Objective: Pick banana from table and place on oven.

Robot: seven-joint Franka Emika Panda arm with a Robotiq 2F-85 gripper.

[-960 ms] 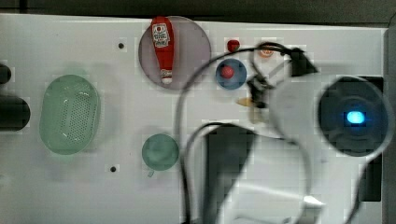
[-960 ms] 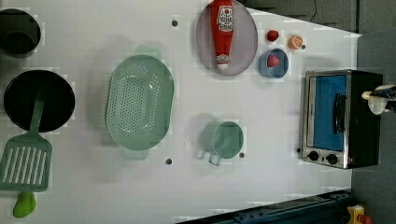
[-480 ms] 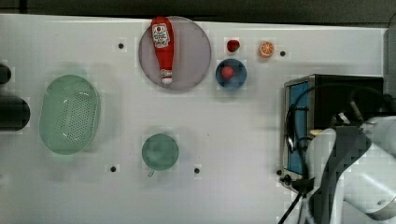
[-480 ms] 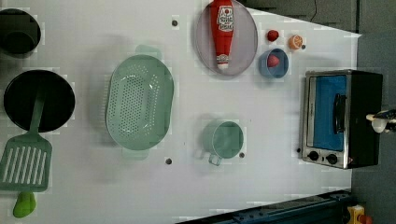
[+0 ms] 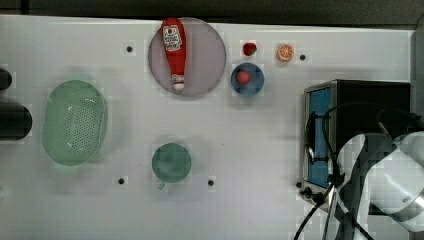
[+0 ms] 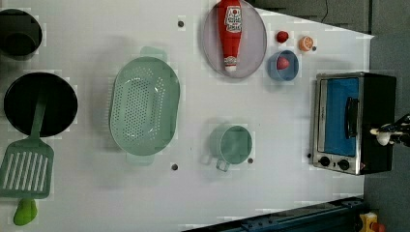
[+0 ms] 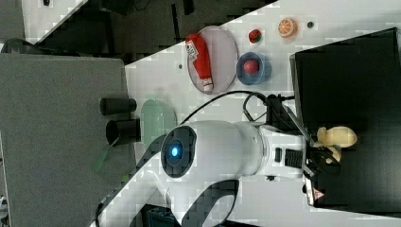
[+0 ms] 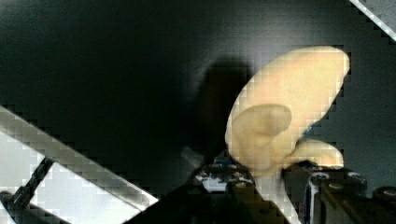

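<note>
A: Since the earlier frame, what had been moved?

B: Half a second earlier the white arm [image 7: 213, 151] had been seen further up the top view's right side; it was now lower in the top view's right corner, over the oven [image 7: 350, 75]. In the left view the held fruit had been carried lower along the oven's right edge.

A: How were the fingers described?

B: The gripper [image 7: 326, 151] was seen clenched on the banana [image 7: 336, 137], with the fingers partly closed around its lower end. In the wrist view the banana [image 8: 285, 116] was shown pale yellow against the oven's black top [image 8: 116, 70].

A: Where was the banana placed?

B: It was held above the black top, near the oven's front edge. Whether it touched the surface could not be told.

A: What else was laid out on the tabletop [image 5: 270, 150]?

B: A ketchup bottle [image 5: 173, 50] was seen lying on a grey plate [image 5: 205, 60], with a blue bowl [image 5: 247, 80] just beside it, an orange slice [image 5: 285, 52], a green cup [image 5: 171, 162] and a green colander [image 5: 74, 122].
</note>
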